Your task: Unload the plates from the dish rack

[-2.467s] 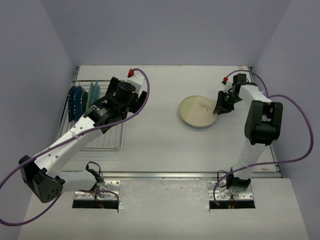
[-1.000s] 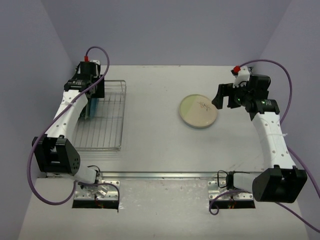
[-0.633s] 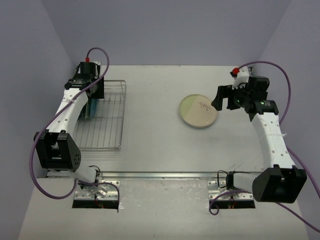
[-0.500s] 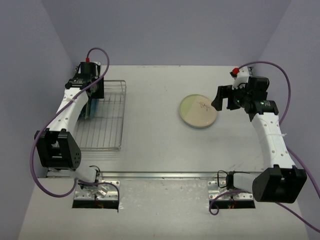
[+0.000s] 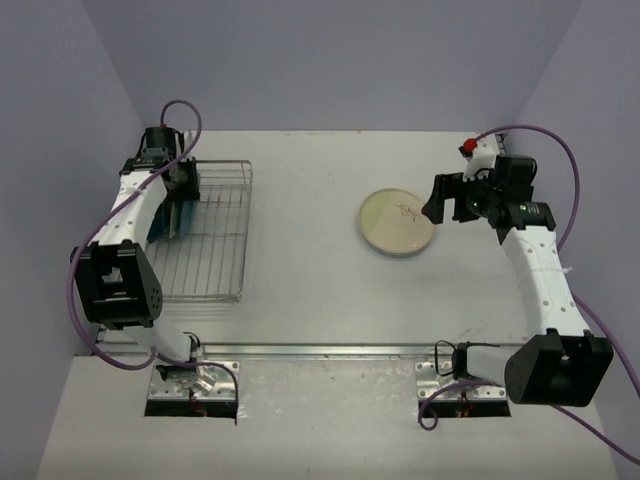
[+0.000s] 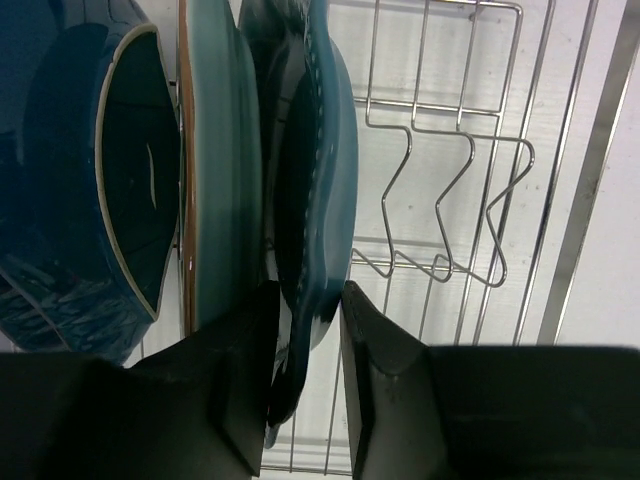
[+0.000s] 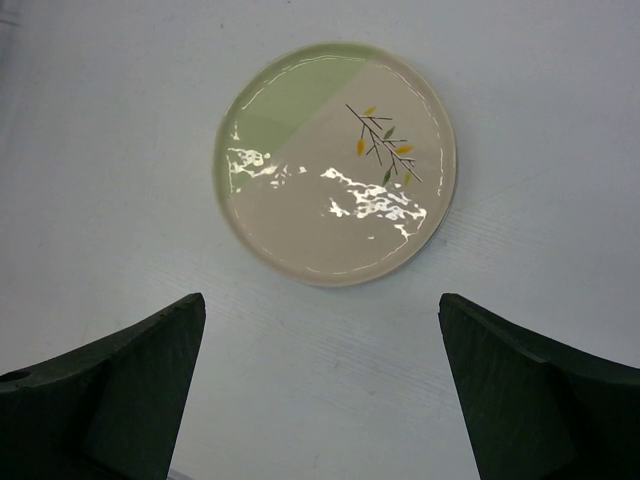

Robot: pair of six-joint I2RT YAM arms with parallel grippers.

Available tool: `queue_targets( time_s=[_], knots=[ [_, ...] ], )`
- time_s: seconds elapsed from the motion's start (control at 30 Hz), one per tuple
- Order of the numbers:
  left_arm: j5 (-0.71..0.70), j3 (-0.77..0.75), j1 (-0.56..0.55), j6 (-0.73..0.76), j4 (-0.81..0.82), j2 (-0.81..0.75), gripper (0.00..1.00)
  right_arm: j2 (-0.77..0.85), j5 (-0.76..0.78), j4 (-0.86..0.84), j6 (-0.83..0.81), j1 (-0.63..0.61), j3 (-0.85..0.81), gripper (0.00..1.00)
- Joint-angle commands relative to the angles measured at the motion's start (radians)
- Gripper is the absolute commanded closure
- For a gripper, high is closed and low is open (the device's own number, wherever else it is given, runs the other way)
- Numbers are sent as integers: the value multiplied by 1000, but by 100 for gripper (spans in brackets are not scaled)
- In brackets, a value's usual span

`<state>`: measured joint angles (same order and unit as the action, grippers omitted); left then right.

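Observation:
The dish rack point(image 5: 215, 270) sits at the table's left, with three plates standing on edge at its far left end. In the left wrist view these are a dark navy plate point(image 6: 60, 170), a pale blue plate point(image 6: 220, 180) and a teal scalloped plate point(image 6: 325, 150). My left gripper point(image 5: 180, 185) reaches down over them. Its jaws point(image 6: 305, 300) are shut on the teal plate's rim, one finger on each face. A cream-and-light-green plate point(image 5: 397, 222) with a dark sprig lies flat mid-table. My right gripper point(image 5: 445, 200) hovers at its right edge, wide open point(image 7: 320, 300) and holding nothing.
The rack's wire slots point(image 6: 450, 180) to the right of the teal plate hold nothing. The lavender side wall runs close along the rack's left side. Both arm bases stand at the near table edge.
The left jaws have narrowed onto the teal plate's rim and the left wrist has shifted slightly left. Before that the left arm swung to the rack's far end. The right arm has risen and its jaws have opened.

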<state>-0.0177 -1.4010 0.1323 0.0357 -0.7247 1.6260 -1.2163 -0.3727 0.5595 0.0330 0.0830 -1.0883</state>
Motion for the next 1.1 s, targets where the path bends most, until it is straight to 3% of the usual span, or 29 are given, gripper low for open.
queue_targets(
  time_s=[0.0,0.13,0.6,0.77,0.87,0.93,1.0,1.07],
  knots=[
    [67,-41,44,-5,23,-3,79,30,-19,-38,-1,-3,2,1],
    [108,-114,47,17,-13,-14,100,34,-30,-38,4,-3,4,1],
    [246,-605,47,23,-215,-18,100,32,-58,-21,36,-3,-30,1],
    [318,-618,10,56,-211,-62,100,28,-74,-17,68,-3,-49,1],
    [177,-449,-163,194,-126,-192,100,16,-105,-9,123,-3,-82,1],
    [47,-278,-369,286,14,-283,100,0,-137,-1,158,-3,-96,1],
    [-217,-110,-535,416,153,-377,100,-12,-173,4,195,-3,-99,1],
    [-390,40,-682,625,275,-463,100,-20,-216,1,230,-3,-80,1]
  ],
)
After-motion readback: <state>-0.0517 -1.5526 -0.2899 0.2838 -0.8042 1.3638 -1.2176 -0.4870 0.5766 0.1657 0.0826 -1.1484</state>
